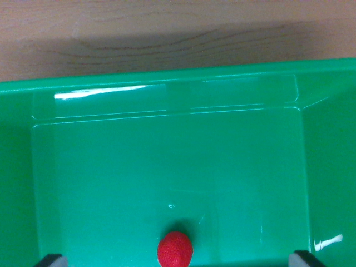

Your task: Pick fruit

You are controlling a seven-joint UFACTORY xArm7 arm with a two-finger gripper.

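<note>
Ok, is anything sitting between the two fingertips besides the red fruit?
No. In the wrist view only the red fruit lies between the fingertips, on the bare floor of the green bin.

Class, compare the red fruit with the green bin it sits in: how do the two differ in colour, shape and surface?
The red fruit is round; the green bin is box-shaped with straight walls. The red fruit looks matte and finely textured; the green bin is smooth and glossy, with bright glare streaks. The red fruit fills only a small spot of the green bin's floor. Both are one solid colour.
</note>
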